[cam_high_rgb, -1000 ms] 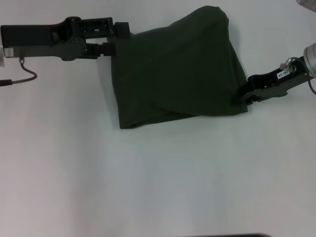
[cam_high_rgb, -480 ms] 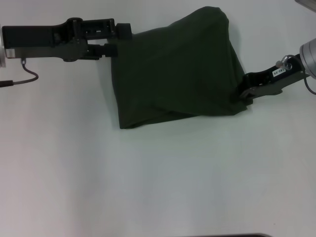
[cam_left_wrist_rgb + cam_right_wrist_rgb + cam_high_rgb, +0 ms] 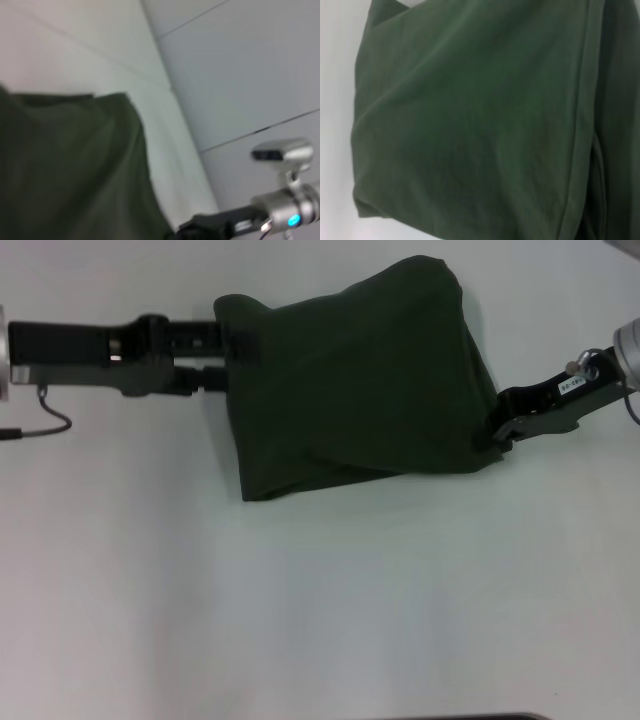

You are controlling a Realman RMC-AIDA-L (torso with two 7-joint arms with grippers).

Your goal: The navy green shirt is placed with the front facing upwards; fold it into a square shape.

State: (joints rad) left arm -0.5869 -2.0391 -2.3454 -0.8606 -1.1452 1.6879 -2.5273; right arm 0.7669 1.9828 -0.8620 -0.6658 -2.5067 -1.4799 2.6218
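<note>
Head view: right pincer grips shirt edge, left (image 3: pixel 228 352) pincer is open

A plain white, smooth tabletop (image 3: pixel 330 620) is seen filling nearly the whole head view, evenly lit, with soft shadows. A thin dark strip (image 3: pixel 500 717) is visible at its near edge. In the left wrist view, pale grey wall panels (image 3: pixel 250 65) divided by thin dark seams are shown beyond the table.
</note>
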